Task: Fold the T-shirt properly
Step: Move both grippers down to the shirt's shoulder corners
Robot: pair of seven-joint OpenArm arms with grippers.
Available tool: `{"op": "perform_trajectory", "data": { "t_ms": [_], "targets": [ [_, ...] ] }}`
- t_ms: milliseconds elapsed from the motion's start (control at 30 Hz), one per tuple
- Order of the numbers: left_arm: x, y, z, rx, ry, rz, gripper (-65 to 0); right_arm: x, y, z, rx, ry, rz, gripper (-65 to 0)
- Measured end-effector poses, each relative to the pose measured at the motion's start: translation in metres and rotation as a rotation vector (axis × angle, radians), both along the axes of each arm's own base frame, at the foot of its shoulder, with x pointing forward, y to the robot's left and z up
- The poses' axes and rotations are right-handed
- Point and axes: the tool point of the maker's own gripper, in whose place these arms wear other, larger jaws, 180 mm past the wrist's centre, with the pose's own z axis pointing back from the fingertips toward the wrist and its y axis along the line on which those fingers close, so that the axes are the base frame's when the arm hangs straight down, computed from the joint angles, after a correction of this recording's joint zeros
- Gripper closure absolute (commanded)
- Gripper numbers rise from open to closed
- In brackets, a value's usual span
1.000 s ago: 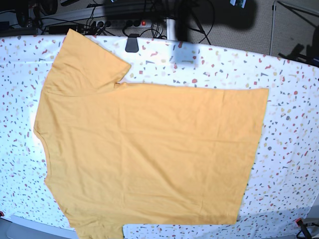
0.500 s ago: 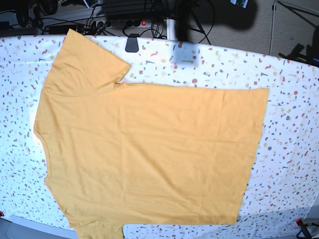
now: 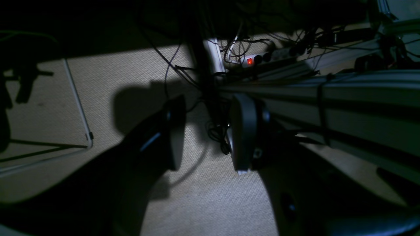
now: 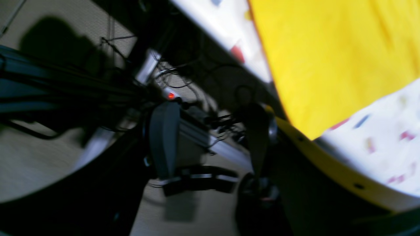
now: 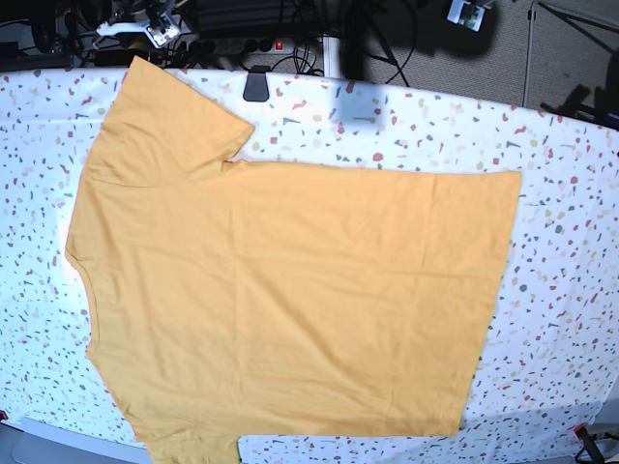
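The T-shirt (image 5: pixel 290 290) lies flat and unfolded on the speckled table (image 5: pixel 571 290), long axis running left-right in the base view. The right gripper (image 4: pixel 210 137) hangs off the far edge right by a sleeve, so it's nearer. The left gripper (image 3: pixel 205 131) is over the floor. Both gape, holding nothing.

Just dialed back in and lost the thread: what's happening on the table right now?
Nothing is being handled. The T-shirt lies spread flat and unfolded on the speckled table, plain side up, collar toward the base view's left. Both arms sit beyond the table's far edge. The left gripper and right gripper are open and empty, the right one near the upper sleeve.
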Motion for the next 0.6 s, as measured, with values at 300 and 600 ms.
{"op": "perform_trajectory", "data": {
  "t_ms": [300,600],
  "targets": [
    [-0.004,0.011,-0.004,0.159,-0.015,-0.147,-23.0,0.020,-0.002,0.021,-0.136,-0.087,0.157,-32.8],
    [0.041,0.007,0.033,0.244,-0.187,-0.231,-23.0,0.045,0.016,0.057,-0.191,-0.227,0.256,-32.8]
  ]
}}
